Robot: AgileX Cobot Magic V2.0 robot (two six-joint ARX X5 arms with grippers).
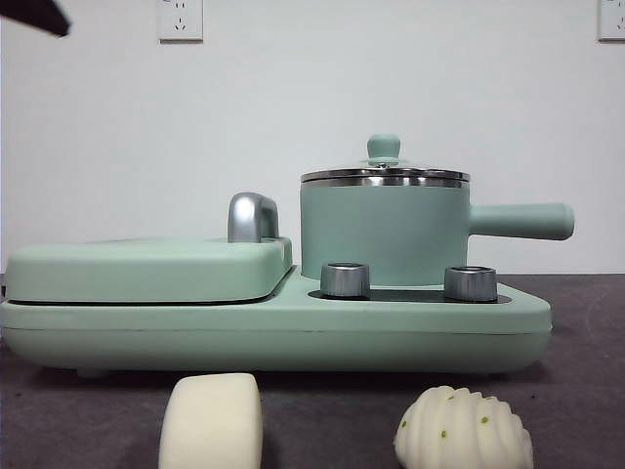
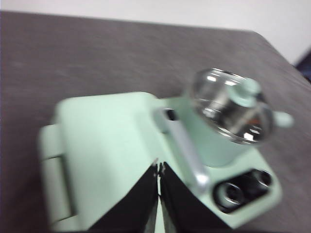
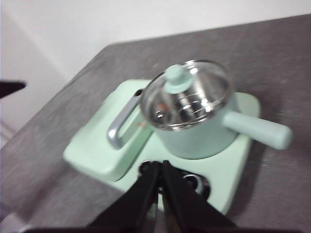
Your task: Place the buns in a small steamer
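this looks like a lab test bench, not a real kitchen: a bare white wall (image 1: 391,78) with two sockets (image 1: 180,20), a plain dark grey tabletop (image 1: 586,391), and a lone mint-green cooker (image 1: 273,327) carrying its small steamer (image 1: 386,230), set below and ahead of black robot fingers (image 3: 146,194).

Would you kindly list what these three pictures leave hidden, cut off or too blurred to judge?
- Smooth bun and ridged bun: front view's bottom edge cuts off their undersides; neither wrist view shows them.
- Steamer interior: the pot wall hides it in the front view; glare on the glass lid and blur obscure it in the wrist views.
- Left claw and right claw: shut; the dark tip in the front view is the left one; the right one is out of that view.
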